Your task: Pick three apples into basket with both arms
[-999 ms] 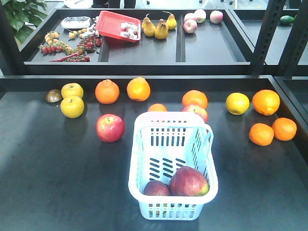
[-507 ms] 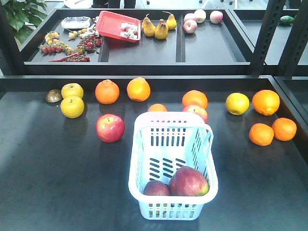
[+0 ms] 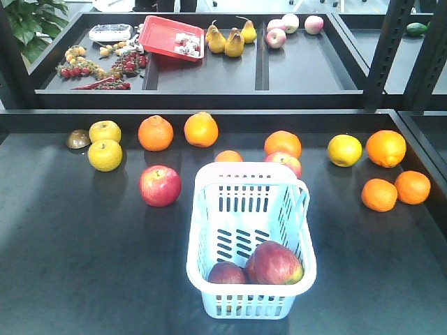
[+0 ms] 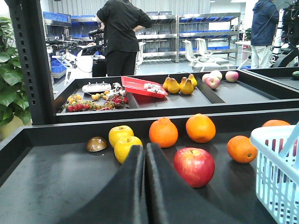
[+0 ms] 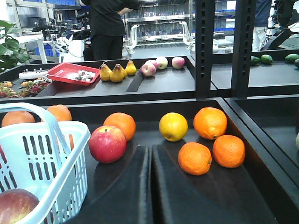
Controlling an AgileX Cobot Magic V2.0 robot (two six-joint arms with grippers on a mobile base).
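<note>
1. Apples: one red apple sits loose on the dark desk at left of centre in the front view, apart from the basket's left wall.
2. The basket, pale blue-white with slotted sides, stands at lower centre of that view. Two dark-red apples lie inside it at the near end: a small one on the left, touching a bigger one on the right.
3. Another reddish apple peeks out just behind the basket's far rim, beside an orange.
4. My left gripper fills the lower centre of the left wrist view, fingers pressed together with nothing between them; the loose apple lies just to their right.
5. My right gripper likewise has its fingers together and empty, at the bottom centre of the right wrist view, with a red apple to the upper left of the tips.
6. Oranges cluster at the right edge of the desk.
</note>
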